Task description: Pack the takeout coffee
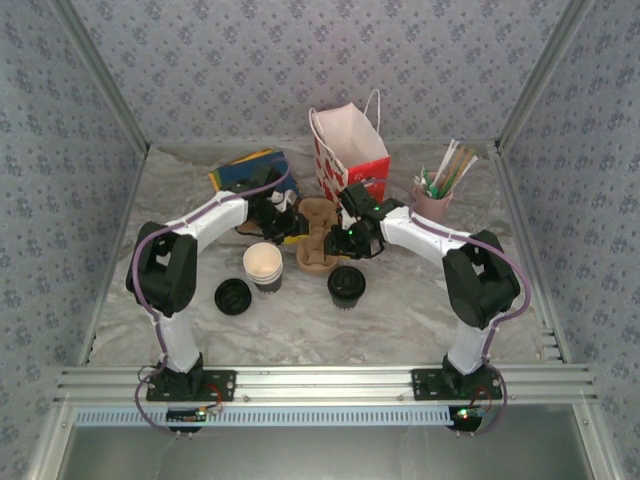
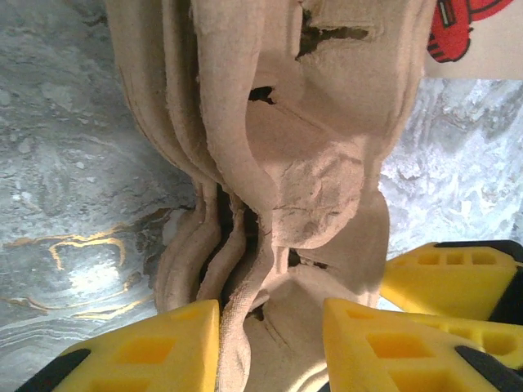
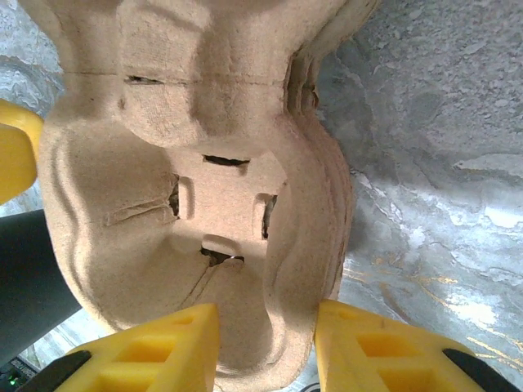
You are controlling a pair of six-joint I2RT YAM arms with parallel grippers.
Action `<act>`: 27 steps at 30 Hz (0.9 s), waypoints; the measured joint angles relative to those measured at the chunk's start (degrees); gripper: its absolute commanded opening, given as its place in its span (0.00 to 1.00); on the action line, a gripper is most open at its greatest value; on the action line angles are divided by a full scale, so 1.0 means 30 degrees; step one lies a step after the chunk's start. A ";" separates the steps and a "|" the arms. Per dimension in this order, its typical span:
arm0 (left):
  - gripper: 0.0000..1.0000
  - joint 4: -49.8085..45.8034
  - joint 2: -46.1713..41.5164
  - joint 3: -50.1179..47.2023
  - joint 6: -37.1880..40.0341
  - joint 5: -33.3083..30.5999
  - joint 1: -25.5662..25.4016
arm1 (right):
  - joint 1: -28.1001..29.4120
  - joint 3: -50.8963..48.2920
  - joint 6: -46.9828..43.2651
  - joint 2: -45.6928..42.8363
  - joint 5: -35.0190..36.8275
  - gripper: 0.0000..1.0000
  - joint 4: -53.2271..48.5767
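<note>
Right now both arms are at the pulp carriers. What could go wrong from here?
1. The carrier stack is several nested layers. The left fingers could pinch more than one edge, so a pull may lift extra carriers.
2. The right fingers are around the same soft pulp, so opposing pulls could tear it.
3. The takeout coffee and the paper cups sit close to the arms and could get knocked.

walls [image 1: 300, 60]: blue floral paper | tabletop [image 1: 400, 325]: grey marble | near edge: aluminium rail [image 1: 330, 385]
</note>
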 measured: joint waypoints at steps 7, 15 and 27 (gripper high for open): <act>0.41 -0.0386 0.0168 0.0175 0.0386 -0.1100 -0.0109 | 0.0007 0.0022 0.0000 0.0000 -0.0160 0.36 0.0408; 0.45 -0.0481 0.0291 0.0313 0.0430 -0.1792 -0.0138 | 0.0007 0.0022 0.0000 0.0000 -0.0306 0.36 0.0568; 0.37 -0.0510 0.0503 0.0401 0.0430 -0.1938 -0.0219 | 0.0000 0.0022 0.0000 0.0000 -0.0379 0.36 0.0597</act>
